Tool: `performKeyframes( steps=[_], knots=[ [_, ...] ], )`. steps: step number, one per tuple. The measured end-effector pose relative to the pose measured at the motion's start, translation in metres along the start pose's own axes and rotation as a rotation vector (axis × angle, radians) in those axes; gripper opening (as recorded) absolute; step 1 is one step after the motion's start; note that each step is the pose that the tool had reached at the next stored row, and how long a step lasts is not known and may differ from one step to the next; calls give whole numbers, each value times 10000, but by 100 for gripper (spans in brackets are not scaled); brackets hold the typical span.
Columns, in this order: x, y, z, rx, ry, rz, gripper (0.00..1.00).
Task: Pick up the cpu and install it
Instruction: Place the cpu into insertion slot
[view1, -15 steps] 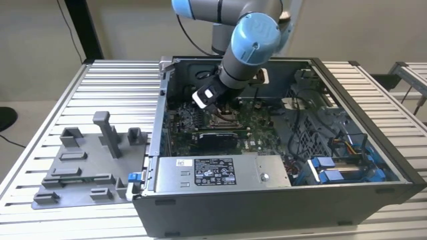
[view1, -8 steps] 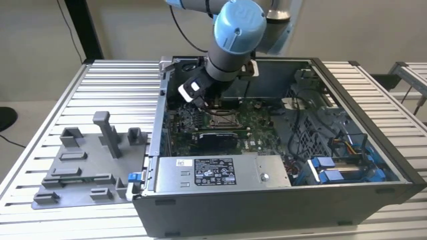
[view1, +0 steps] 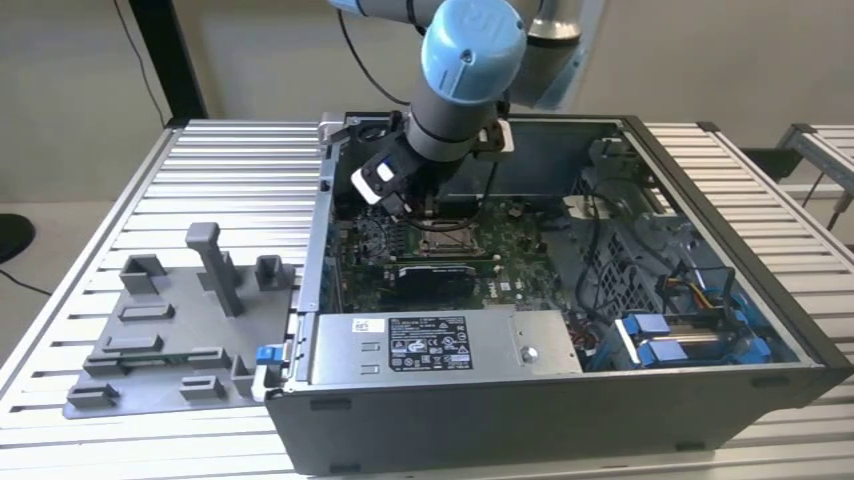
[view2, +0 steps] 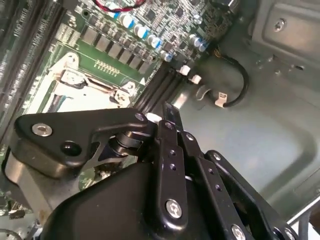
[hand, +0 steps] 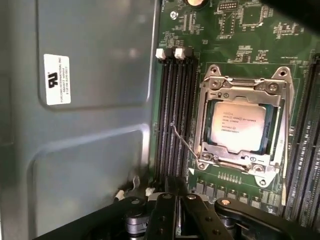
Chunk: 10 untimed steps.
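The cpu (hand: 241, 125), a small square chip with a pale silver top, lies flat inside the metal socket frame (hand: 243, 87) on the green motherboard. My gripper (hand: 175, 181) hovers beside the socket, over the black memory slots (hand: 172, 115), a short way off the chip. Its fingers stand together with nothing between them, and the second wrist view shows the same narrow joined tip of the gripper (view2: 167, 107). In the exterior view the gripper (view1: 424, 212) reaches down into the open computer case, just above the socket (view1: 447, 238).
A thin wire lever (hand: 182, 142) sticks up next to the socket. The case's grey wall (hand: 90, 150) stands close on one side. A silver power supply box (view1: 441, 345) and blue drive bays (view1: 681, 335) fill the case's front. A grey fixture tray (view1: 160, 330) sits on the exterior view's left.
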<state>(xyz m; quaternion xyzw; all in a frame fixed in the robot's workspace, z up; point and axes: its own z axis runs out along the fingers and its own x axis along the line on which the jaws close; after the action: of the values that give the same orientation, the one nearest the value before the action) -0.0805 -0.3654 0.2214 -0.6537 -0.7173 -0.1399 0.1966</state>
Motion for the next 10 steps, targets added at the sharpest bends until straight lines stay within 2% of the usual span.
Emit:
performKeyframes(
  steps=[2, 3, 4, 7, 10],
  knots=[
    [0, 0, -1, 16, -331, 30, 0],
    [2, 0, 1, -4, -385, 22, 0],
    [4, -1, 1, -30, -388, 10, 0],
    [9, 0, 4, -69, -259, -18, 0],
    [10, 0, 6, -69, -251, -19, 0]
  ],
)
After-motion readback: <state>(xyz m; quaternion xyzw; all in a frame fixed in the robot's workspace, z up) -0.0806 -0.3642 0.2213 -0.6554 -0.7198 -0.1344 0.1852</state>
